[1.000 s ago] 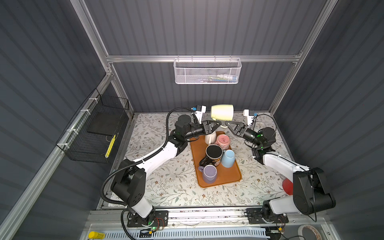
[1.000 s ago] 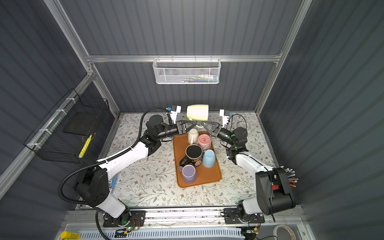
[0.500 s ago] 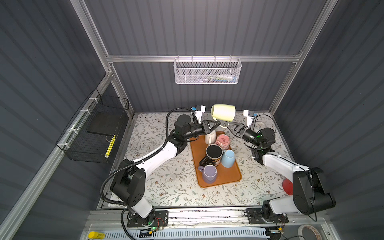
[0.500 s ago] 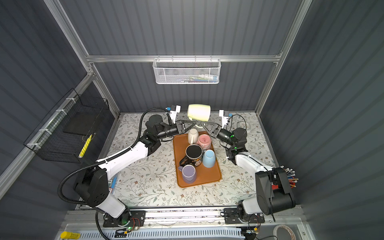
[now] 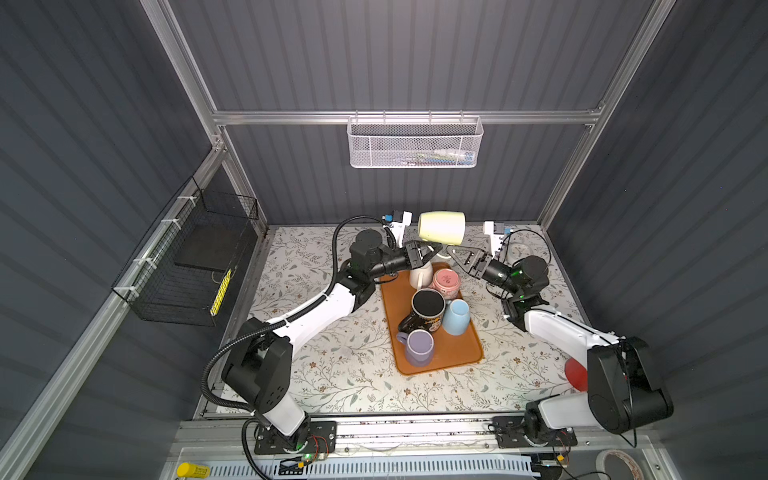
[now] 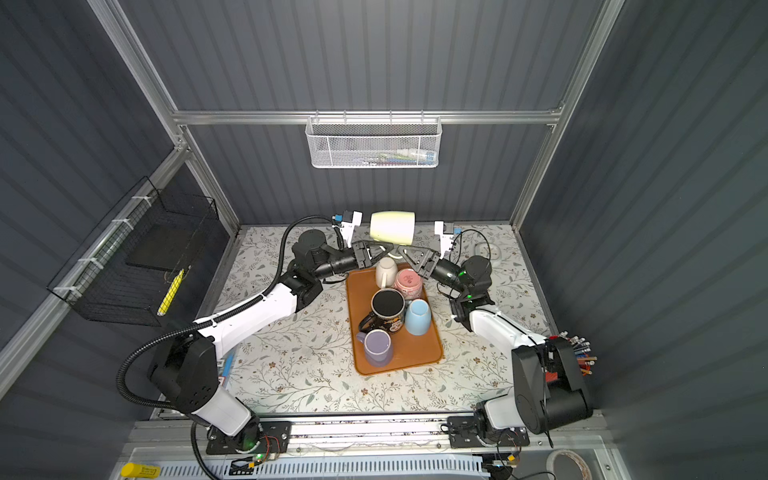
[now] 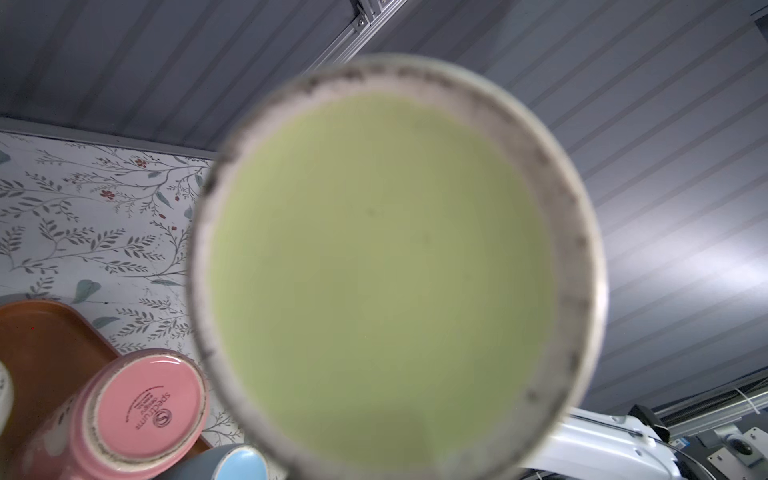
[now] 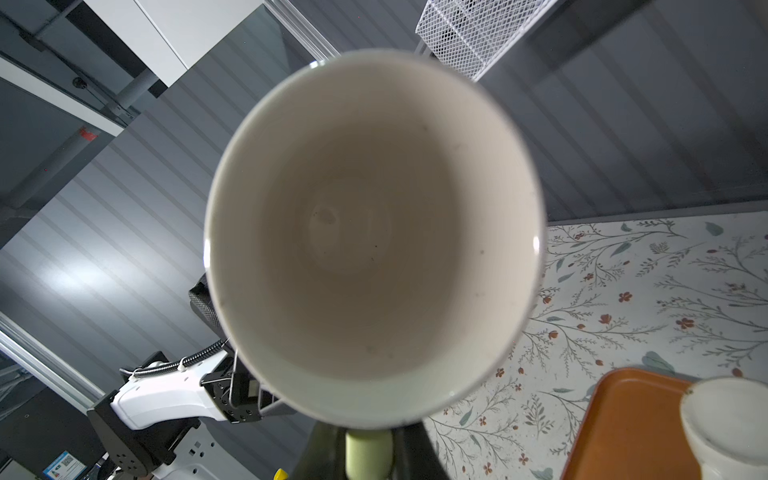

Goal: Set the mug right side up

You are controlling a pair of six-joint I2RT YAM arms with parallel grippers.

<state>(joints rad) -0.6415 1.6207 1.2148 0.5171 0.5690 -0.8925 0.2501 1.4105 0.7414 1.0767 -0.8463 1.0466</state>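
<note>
Midway through the flip, the mug (image 5: 441,227) is hanging sideways above the far end of the tray (image 5: 457,357). The right gripper (image 5: 451,248) is pinching its handle (image 8: 368,453); whether the left gripper (image 5: 432,249) is open is unclear. Next, the mug likely needs rolling until its mouth faces up.

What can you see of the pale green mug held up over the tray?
The mug looks ceramic: pale yellow-green glaze outside, cream inside, empty. It lies on its side in the air above the far end of the tray, mouth toward the right arm, base toward the left. The base's unglazed foot ring is scuffed dark. The right end effector pinches its handle from below.
</note>
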